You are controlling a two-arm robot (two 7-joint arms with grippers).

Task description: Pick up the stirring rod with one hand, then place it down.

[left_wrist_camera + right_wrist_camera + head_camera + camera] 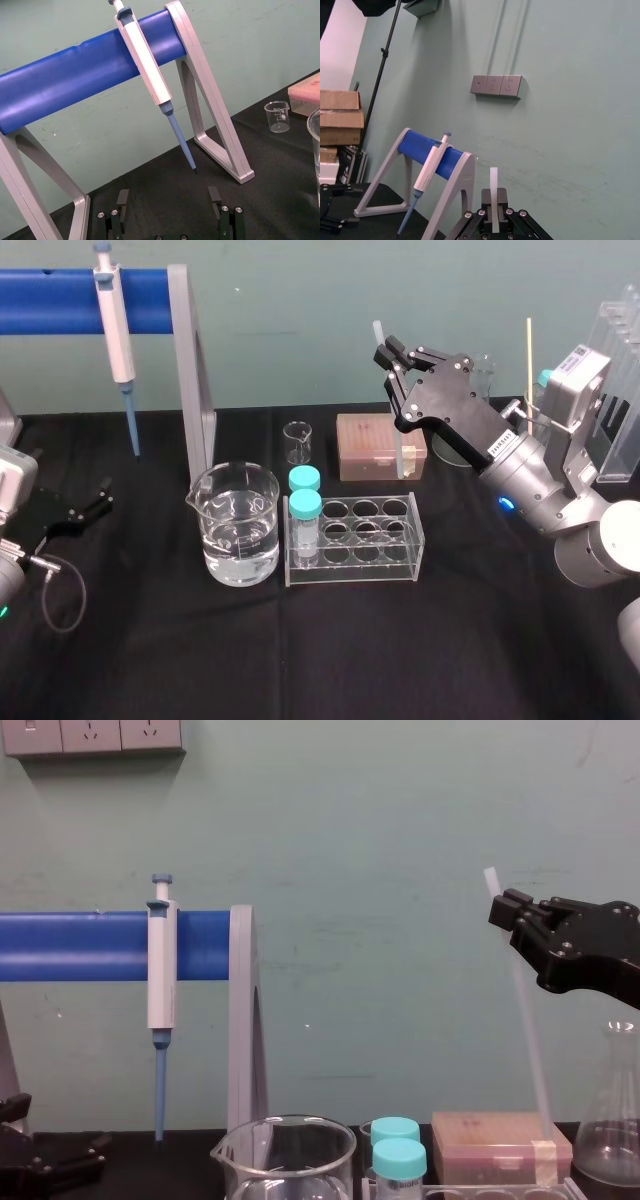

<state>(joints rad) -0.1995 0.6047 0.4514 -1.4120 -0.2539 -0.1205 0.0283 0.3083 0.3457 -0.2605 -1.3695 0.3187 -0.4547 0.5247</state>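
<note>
Nearest, at the left edge of the head view: left end effector (100, 500), idle, low by the black surface (300, 660), fingers apart with nothing between them. Same spread plain in the left wrist view.

Along the bottom of the head view, a wide bare strip of surface, open room for moving.

Mid-frame: big beaker (230, 490) with water, and just beside it a clear rack (400, 558) with two teal-capped tubes (304, 502) at its left end. Behind those, a small beaker (297, 442) and a pinkish box (365, 440).

Right of centre, higher up: right end effector (392, 355) above the box, clamped on the stirring rod (523, 1010).

- **Head view:** rod mostly hidden behind the end effector.
- **Chest view, from the side:** rod tilted, top toward upper left of frame, lower end down by the box; touching it or not, cannot tell.
- **Right wrist view:** fingers tight on the rod, wall sockets (496, 85) beyond.

Far upper left: pipette (115, 325) hung on the blue stand (50, 287).

White label (497, 446) just behind the right end effector, and markings on the small beaker: unreadable.
</note>
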